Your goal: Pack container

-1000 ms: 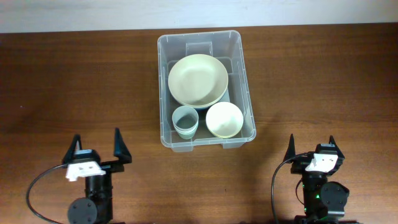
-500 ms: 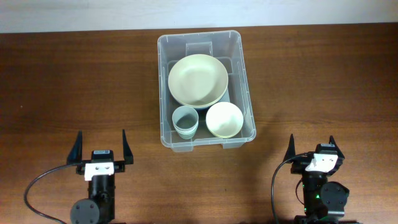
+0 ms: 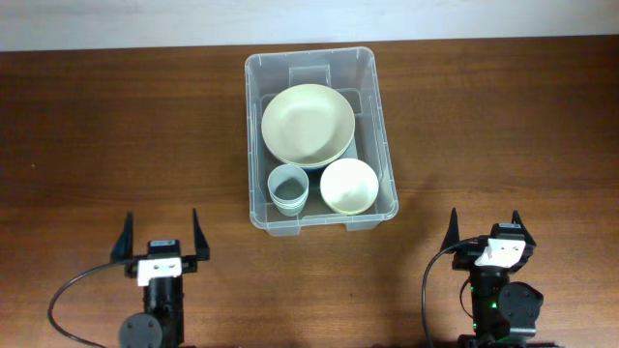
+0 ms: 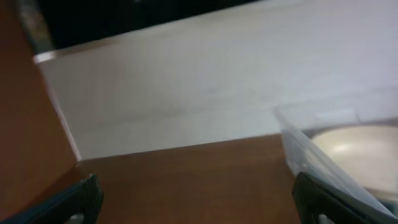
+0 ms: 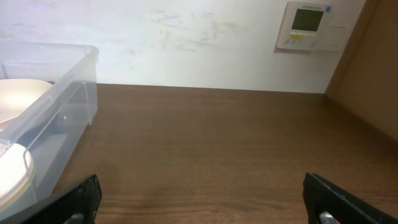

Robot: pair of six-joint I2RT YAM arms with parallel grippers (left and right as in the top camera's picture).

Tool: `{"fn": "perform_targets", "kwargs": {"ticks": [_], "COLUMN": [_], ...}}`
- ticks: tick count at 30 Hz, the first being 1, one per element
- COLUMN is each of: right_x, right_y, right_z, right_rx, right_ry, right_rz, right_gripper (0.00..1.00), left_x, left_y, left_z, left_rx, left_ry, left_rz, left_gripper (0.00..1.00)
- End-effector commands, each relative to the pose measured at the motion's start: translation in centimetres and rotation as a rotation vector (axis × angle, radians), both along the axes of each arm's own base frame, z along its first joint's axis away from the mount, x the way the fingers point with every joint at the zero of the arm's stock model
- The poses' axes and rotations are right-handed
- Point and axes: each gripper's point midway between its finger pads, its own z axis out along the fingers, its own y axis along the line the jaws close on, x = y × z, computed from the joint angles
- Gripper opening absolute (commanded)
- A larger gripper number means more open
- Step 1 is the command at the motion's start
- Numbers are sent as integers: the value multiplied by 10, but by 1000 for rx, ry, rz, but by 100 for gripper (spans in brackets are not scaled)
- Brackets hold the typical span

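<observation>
The clear plastic container [image 3: 253,135] stands at the table's middle back. In it lie stacked pale green plates [image 3: 308,123], a grey-blue cup [image 3: 287,187] and a cream bowl [image 3: 348,184]. My left gripper [image 3: 161,235] is open and empty at the front left, well short of the container. My right gripper [image 3: 484,229] is open and empty at the front right. The left wrist view, blurred, shows the container's wall [image 4: 311,155] at the right between wide-apart fingers [image 4: 314,199]. The right wrist view shows the container [image 5: 65,93] at the left.
Dark wooden table [image 3: 116,135] all around. A white wall runs along the back edge [image 5: 186,43], with a small thermostat panel [image 5: 310,25] on it. A brown side panel [image 5: 373,74] rises at the far right.
My left arm has shifted a little to the right and turned straight toward the back, fingers still spread. The right arm and the container's contents have not moved.
</observation>
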Motion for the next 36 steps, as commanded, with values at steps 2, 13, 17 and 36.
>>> {"fn": "perform_targets", "kwargs": {"ticks": [2,13,17,36], "right_x": [0,0,0,0], "right_y": [2,2,2,2], "right_z": [-3,-3,-3,-3], "right_rx": [-9,-9,-9,-9], "right_ry": [3,3,3,3], "right_rz": [11,11,11,11], "right_gripper": [99,99,99,99], "left_x": [-5,-6,-6,-3], "left_y": [24,31,30,29], "left_z": [-2,-8,-8,-55], "left_rx": [-160,-236,-235,-221], "left_ry": [-29,-23,-22,179], "left_rz": [122,154,147,166], "left_gripper": [99,99,100,100]}}
